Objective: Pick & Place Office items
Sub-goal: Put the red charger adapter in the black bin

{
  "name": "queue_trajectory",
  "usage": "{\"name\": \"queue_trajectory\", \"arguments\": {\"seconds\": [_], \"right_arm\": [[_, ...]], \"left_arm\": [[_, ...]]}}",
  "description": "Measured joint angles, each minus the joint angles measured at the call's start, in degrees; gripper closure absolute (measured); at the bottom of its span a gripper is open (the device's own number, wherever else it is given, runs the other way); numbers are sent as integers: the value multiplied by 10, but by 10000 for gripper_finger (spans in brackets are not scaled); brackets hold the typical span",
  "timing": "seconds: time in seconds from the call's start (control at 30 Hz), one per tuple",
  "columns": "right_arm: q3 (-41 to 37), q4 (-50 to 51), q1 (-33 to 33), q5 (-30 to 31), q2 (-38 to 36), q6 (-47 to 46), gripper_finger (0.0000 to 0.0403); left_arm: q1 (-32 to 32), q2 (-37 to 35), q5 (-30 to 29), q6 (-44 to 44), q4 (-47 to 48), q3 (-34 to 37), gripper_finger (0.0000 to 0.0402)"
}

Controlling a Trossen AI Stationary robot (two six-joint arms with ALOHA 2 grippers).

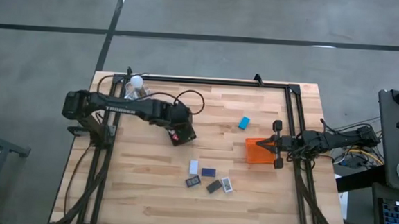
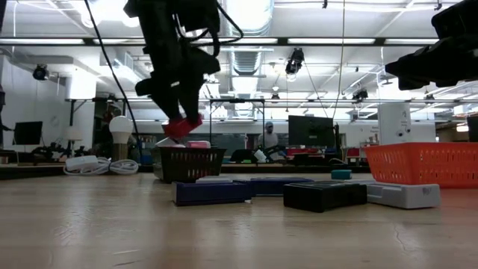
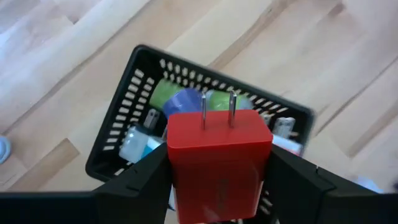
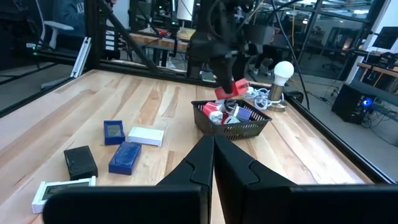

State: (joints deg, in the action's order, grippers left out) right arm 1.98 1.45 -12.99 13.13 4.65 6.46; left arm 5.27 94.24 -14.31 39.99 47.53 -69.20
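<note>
My left gripper (image 1: pixel 179 134) is shut on a red plug block (image 3: pixel 214 155) with two metal prongs, hanging over the black mesh tray (image 3: pixel 124 106). Green, blue and white items lie inside that tray. In the low view the red block (image 2: pixel 181 125) is a little above the tray (image 2: pixel 190 163). Loose office items lie flat on the table: a light blue block (image 1: pixel 244 122), a white piece (image 1: pixel 194 166), a blue one (image 1: pixel 208 172) and a black one (image 1: pixel 214 186). My right gripper (image 1: pixel 277 141) waits shut above the orange tray (image 1: pixel 258 150). My left gripper pinches the red plug block by two opposite sides (image 3: pixel 176 171) between its two fingers (image 3: pixel 140 177). The fingers come from above, slanting down. The block's prongs (image 3: pixel 231 106) point away from the gripper toward the tray, and the block is lifted clear of it.
A white round bulb (image 1: pixel 137 82) with coiled cords lies at the far left corner. A black frame rail (image 1: pixel 208 80) runs along the far edge and down both sides. Bare wood lies between the mesh tray and the orange tray.
</note>
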Motion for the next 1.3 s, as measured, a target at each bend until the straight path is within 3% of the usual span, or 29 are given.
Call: {"name": "queue_trajectory", "arguments": {"seconds": [0.67, 1.3], "right_arm": [[0, 0, 0, 0, 0, 0, 394], [0, 0, 0, 0, 0, 0, 394]], "left_arm": [[22, 0, 5, -36, -19, 26, 182], [28, 0, 58, -97, -21, -2, 169]]}}
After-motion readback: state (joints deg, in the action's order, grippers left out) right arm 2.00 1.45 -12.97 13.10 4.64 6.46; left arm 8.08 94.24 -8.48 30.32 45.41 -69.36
